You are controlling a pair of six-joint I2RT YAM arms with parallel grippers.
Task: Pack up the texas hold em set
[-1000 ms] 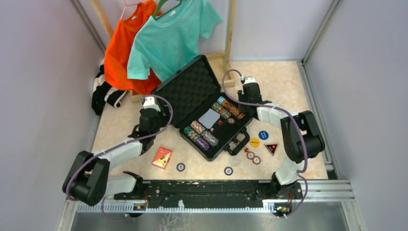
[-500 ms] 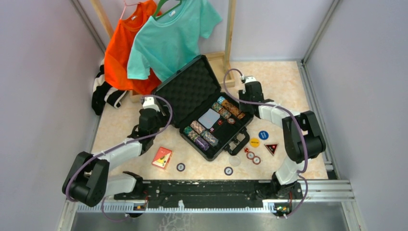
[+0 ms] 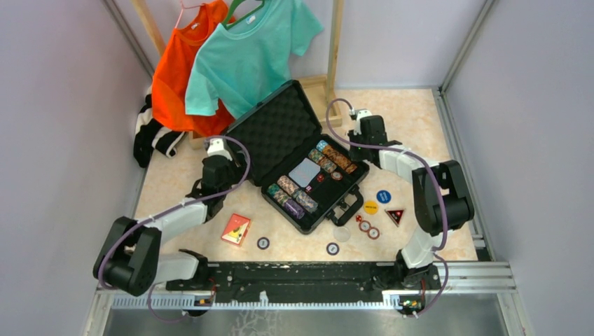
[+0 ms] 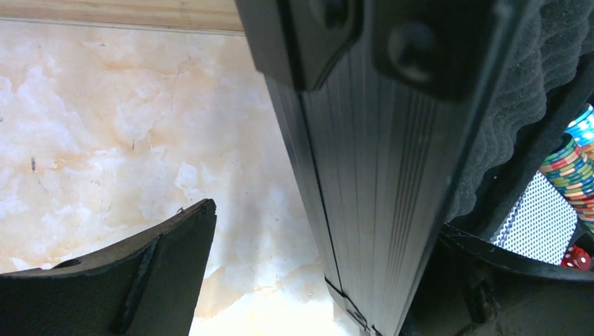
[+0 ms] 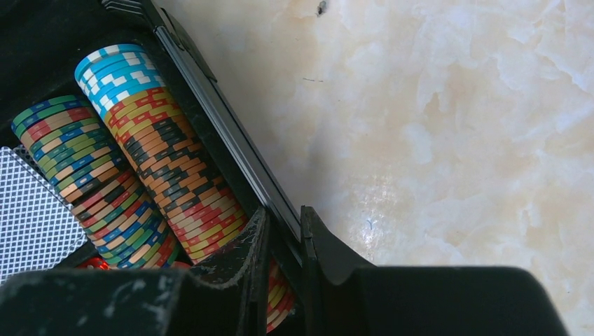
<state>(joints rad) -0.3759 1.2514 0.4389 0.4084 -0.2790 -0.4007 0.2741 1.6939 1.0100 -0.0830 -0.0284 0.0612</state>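
The right fingers [image 5: 246,260] have just narrowed onto the side wall of the briefcase [image 5: 210,105], beside the chip rows [image 5: 168,161]. The left fingers [image 4: 140,280] stand wide, astride the lid [image 4: 371,175], holding nothing. The briefcase sits open on the tabletop [image 3: 420,112]; the card box [image 3: 236,229] lies outside it, so packing isn't finished.

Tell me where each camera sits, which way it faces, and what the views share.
Top: above and behind the bases, looking down at the table, open case, left arm and right arm.
Left wrist: on the left arm, facing the lid edge inside the open left hand.
Right wrist: on the right arm, facing chips; right hand pinches the case wall.
Shared: both wrist views show chips.
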